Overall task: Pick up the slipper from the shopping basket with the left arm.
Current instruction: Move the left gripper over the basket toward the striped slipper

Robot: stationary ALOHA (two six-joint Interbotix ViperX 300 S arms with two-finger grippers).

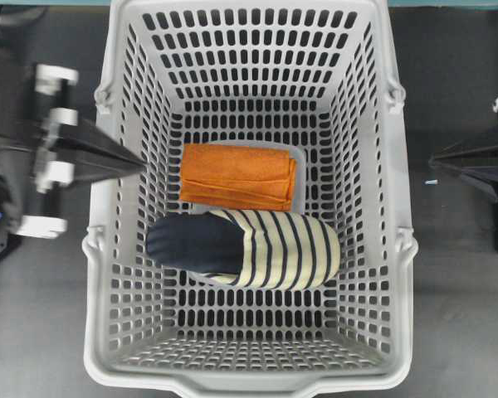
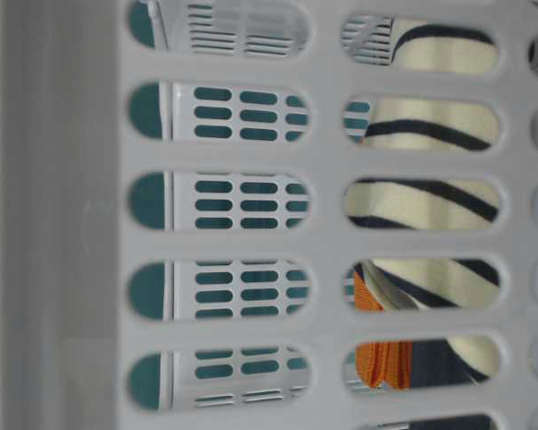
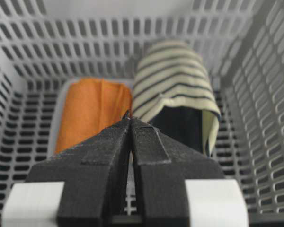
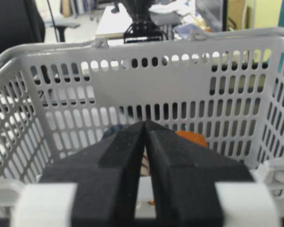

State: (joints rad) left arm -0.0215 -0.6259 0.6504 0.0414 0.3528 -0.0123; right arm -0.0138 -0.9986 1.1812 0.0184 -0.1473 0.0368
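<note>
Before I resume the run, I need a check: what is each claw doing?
Left claw: closed, holding nothing, at the shopping basket rim.
Right claw: closed, holding nothing, outside the basket.

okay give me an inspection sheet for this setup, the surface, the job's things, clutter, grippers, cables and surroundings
Surface: dark table, bare where visible.
Job's things: striped slipper lies on the floor of the grey basket, dark heel end toward the left arm.
Clutter: folded orange cloth beside the slipper, touching it.
Grippers: left gripper shut, over the basket's rim, empty; right gripper shut, outside the basket.
Cables: nothing seen.
Surroundings: office furniture beyond the basket in the right wrist view.
</note>
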